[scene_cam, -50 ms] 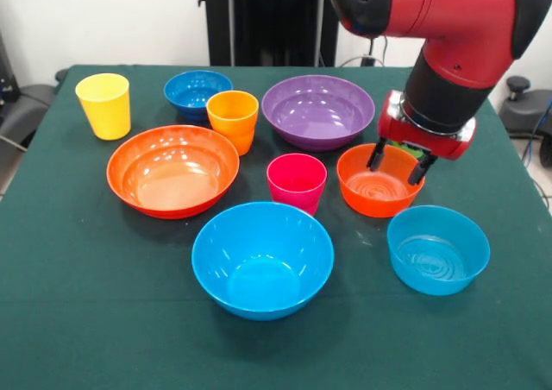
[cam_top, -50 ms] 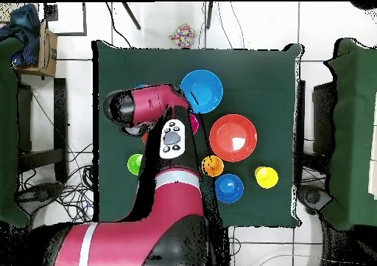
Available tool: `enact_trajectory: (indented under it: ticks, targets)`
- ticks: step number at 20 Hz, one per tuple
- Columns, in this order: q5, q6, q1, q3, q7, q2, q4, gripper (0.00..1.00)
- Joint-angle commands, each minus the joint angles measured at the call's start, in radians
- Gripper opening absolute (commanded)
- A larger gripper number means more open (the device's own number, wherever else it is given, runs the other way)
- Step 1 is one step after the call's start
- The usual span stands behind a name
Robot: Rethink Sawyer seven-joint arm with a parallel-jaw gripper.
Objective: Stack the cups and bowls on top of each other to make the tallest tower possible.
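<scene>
Front view has the gripper [scene_cam, -50 ms: 398,165] hanging over the small orange bowl [scene_cam, -50 ms: 376,185], jaws spread wide and empty, both fingertips over its inside. Magenta cup [scene_cam, -50 ms: 297,181] sits just left of that bowl, large light-blue bowl [scene_cam, -50 ms: 262,259] near, yellow cup [scene_cam, -50 ms: 104,105] far left. Nothing stacked yet.

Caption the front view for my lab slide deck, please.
Sawyer gripper, fingers open, poised over the small orange bowl among unstacked cups and bowls on a green table.
</scene>
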Motion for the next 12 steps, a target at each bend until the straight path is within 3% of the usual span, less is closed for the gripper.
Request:
enact_trajectory:
  ticks: [1,12]
  targets:
    - [-0.040,-0.107,0.031,0.044,0.050,0.052,0.028,1.00]
    - [0.015,-0.189,0.051,0.032,0.129,0.082,0.050,1.00]
